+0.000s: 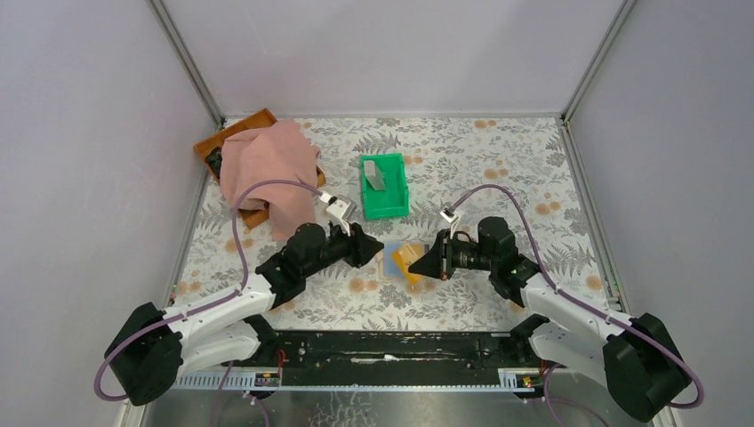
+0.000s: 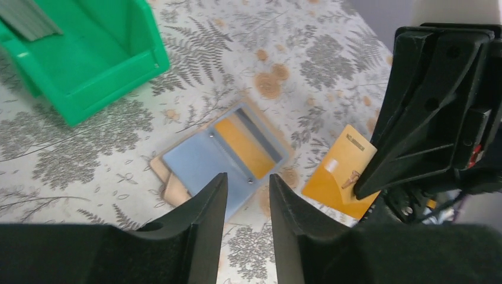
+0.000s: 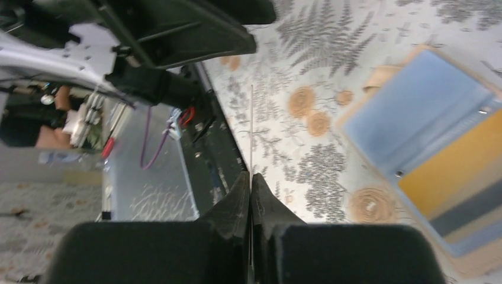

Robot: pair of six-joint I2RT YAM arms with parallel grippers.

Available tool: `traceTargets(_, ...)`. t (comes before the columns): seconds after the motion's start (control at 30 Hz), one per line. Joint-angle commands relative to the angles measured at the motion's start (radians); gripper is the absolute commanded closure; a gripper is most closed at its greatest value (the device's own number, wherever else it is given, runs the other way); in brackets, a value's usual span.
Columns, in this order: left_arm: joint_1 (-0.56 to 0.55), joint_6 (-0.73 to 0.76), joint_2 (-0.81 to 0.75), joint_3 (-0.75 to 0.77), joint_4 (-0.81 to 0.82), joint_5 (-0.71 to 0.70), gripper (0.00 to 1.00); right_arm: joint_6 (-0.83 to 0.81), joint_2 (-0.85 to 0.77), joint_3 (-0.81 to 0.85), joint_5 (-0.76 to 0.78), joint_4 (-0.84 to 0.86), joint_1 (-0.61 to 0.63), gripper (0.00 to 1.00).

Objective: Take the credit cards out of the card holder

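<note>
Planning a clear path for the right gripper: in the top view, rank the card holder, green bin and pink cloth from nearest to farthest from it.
1. card holder, just left of the right gripper, which pinches a yellow card.
2. green bin, behind, mid-table.
3. pink cloth, back left corner.

Back wall [image 1: 382, 53]: flat panel, pale lavender-grey, bare and matt.
Left wall [image 1: 80, 160] and right wall [image 1: 676, 133]: same pale panels, closing in the table on both sides.
Corner posts: two silver metal strips, one at the left rear corner [image 1: 187, 62], one at the right rear corner [image 1: 591, 62], running down to the tabletop.
Table [image 1: 498, 169]: covered edge to edge in a white sheet printed with grey ferns and orange-brown flowers.
Near edge: black rail [image 1: 391, 347] across the full width; in front of it, brushed grey metal sheet [image 1: 356, 409].
Light: even, soft, from above; shadows faint, no glare on the walls.
</note>
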Motion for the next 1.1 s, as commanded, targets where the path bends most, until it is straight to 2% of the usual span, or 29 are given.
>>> traceTargets(0.0, 0.037, 0.028, -0.014, -0.031, 0.116, 0.251, 0.63, 0.024, -0.046, -0.006, -0.198, 0.108, -0.002, 1.00)
traceTargets(0.1, 0.047, 0.020, -0.023, -0.051, 0.181, 0.404, 0.63, 0.078, -0.030, -0.018, -0.263, 0.195, -0.002, 1.00)
traceTargets(0.27, 0.049, -0.023, -0.023, -0.072, 0.294, 0.539, 0.59, 0.105, -0.002, -0.027, -0.287, 0.245, -0.001, 1.00)
traceTargets(0.43, 0.066, -0.053, -0.056, -0.080, 0.312, 0.524, 0.50, 0.104, -0.004, -0.027, -0.292, 0.244, 0.001, 1.00)
traceTargets(0.57, 0.089, -0.061, -0.075, -0.062, 0.285, 0.499, 0.47, 0.107, -0.017, -0.025, -0.298, 0.244, 0.008, 1.00)
traceTargets(0.73, 0.103, -0.068, -0.062, -0.036, 0.270, 0.490, 0.48, 0.103, -0.021, -0.028, -0.300, 0.253, 0.022, 1.00)
traceTargets(0.97, 0.103, -0.086, -0.057, -0.014, 0.281, 0.547, 0.49, 0.097, -0.008, -0.016, -0.309, 0.252, 0.021, 1.00)
traceTargets(1.07, 0.103, -0.104, -0.053, -0.010, 0.299, 0.585, 0.57, 0.094, -0.003, -0.016, -0.307, 0.252, 0.022, 1.00)
